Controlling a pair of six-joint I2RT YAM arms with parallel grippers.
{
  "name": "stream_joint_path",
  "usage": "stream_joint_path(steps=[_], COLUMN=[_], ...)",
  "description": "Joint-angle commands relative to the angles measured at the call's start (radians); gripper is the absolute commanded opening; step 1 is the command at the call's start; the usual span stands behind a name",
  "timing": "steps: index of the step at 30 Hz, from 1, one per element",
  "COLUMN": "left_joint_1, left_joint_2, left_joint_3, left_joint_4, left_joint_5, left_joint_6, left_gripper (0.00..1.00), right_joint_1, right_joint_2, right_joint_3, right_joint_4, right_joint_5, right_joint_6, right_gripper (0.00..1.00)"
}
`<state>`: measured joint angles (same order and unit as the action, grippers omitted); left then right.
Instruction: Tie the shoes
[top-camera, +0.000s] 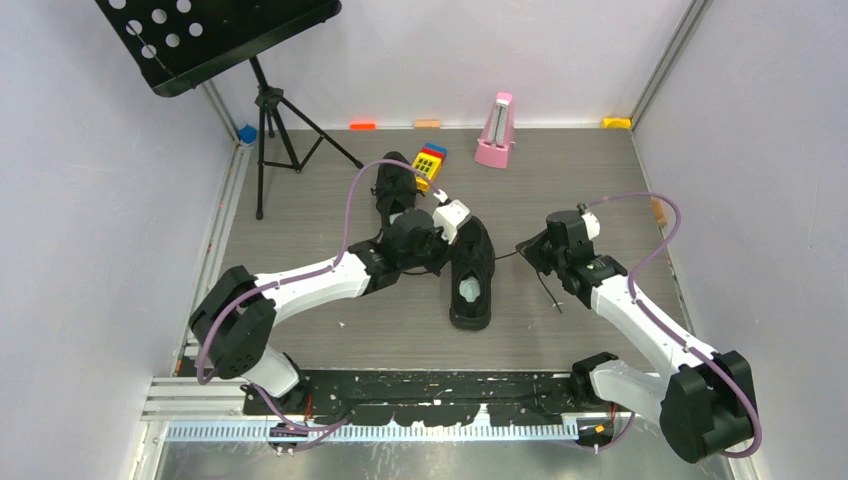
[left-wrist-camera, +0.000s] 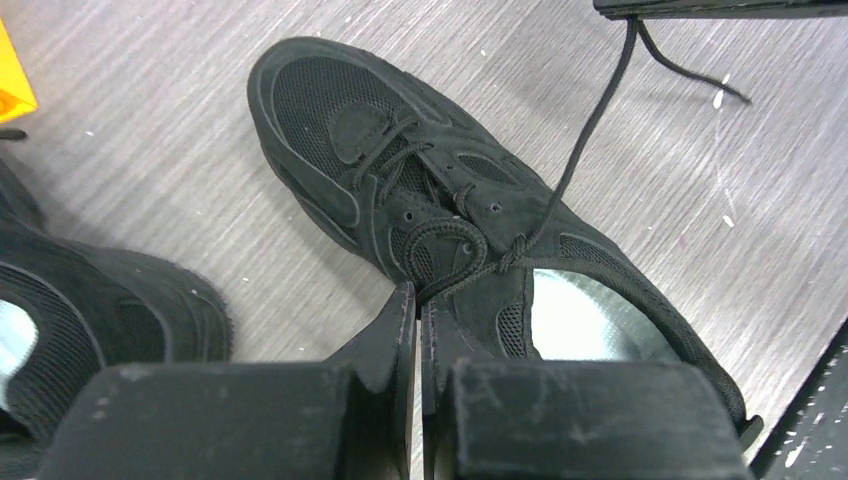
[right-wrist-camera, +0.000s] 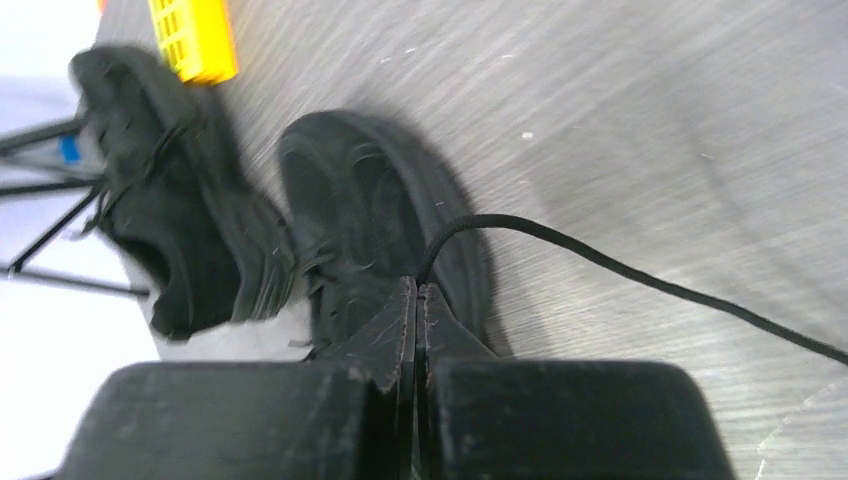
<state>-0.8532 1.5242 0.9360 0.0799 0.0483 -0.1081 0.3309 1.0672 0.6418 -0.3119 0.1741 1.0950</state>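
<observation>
Two all-black shoes lie mid-table: one far left (top-camera: 398, 192), one nearer (top-camera: 472, 275) with its pale insole showing. My left gripper (top-camera: 447, 258) sits at the nearer shoe's left side. In the left wrist view it (left-wrist-camera: 418, 300) is shut on a lace strand by the tongue of this shoe (left-wrist-camera: 400, 170). A thin black lace (left-wrist-camera: 585, 135) runs taut from the knot up to my right gripper (top-camera: 532, 250). In the right wrist view it (right-wrist-camera: 416, 292) is shut on that lace (right-wrist-camera: 600, 265), whose tail trails right across the floor. Both shoes (right-wrist-camera: 370, 220) lie beyond it.
A yellow toy block (top-camera: 430, 163) lies just right of the far shoe. A pink metronome (top-camera: 495, 132) stands at the back wall. A black music stand on a tripod (top-camera: 270, 120) fills the back left. Walls close both sides.
</observation>
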Motion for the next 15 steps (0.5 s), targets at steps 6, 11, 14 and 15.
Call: stream_joint_path(steps=[6, 11, 14, 15], left_joint_1=[-0.032, -0.058, -0.065, -0.066], left_joint_2=[0.049, 0.08, 0.092, 0.096], left_joint_3=[0.129, 0.16, 0.167, 0.169], left_joint_4=[-0.148, -0.145, -0.139, -0.133], left_joint_5=[-0.075, -0.086, -0.082, -0.082], left_joint_6=[0.226, 0.299, 0.32, 0.321], left_gripper=[0.0, 0.0, 0.0, 0.0], right_joint_1=[-0.007, -0.006, -0.006, -0.006], right_joint_2=[-0.046, 0.013, 0.038, 0.043], right_joint_3=[0.064, 0.094, 0.11, 0.114], right_joint_4=[0.227, 0.291, 0.298, 0.296], right_joint_5=[-0.337, -0.486, -0.526, -0.536], right_joint_6=[-0.3, -0.301, -0.298, -0.297], right_gripper=[0.0, 0.0, 0.0, 0.0])
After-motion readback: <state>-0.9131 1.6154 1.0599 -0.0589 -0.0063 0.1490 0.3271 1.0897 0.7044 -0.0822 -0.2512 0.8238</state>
